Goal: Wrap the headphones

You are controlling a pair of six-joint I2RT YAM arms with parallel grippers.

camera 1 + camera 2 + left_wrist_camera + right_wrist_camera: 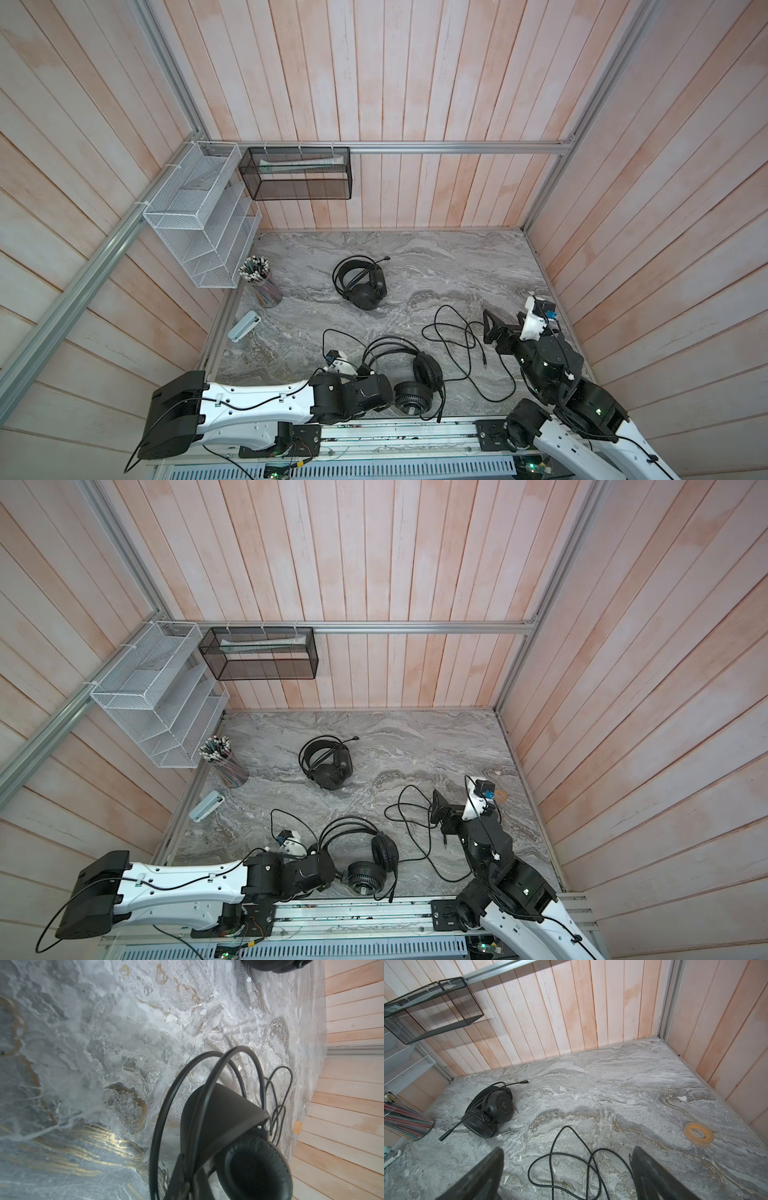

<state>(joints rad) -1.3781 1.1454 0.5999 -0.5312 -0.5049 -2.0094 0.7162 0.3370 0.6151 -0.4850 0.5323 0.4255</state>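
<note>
Cable (552,1153) loose, looped on table (457,266) beside near headset (411,397) at front edge. Left jaws clenched, seemingly on headband (239,1047); hold best kept steady. Right jaws spread, empty, over cable: one strand best pinched, loops avoided.

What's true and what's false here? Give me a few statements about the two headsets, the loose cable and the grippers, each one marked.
1. The boom-mic headset lies toward the back of the marble table, apart from both grippers. True.
2. The right gripper is clamped on the loose cable. False: its jaws stand open and hold nothing; the cable lies on the table.
3. The left gripper is wide open. False: it is shut, right by the grille-backed headset.
4. The grille-backed headset lies at the table's near edge. True.
5. The black mesh basket stands on the table. False: it hangs from the rail on the back wall.
</note>
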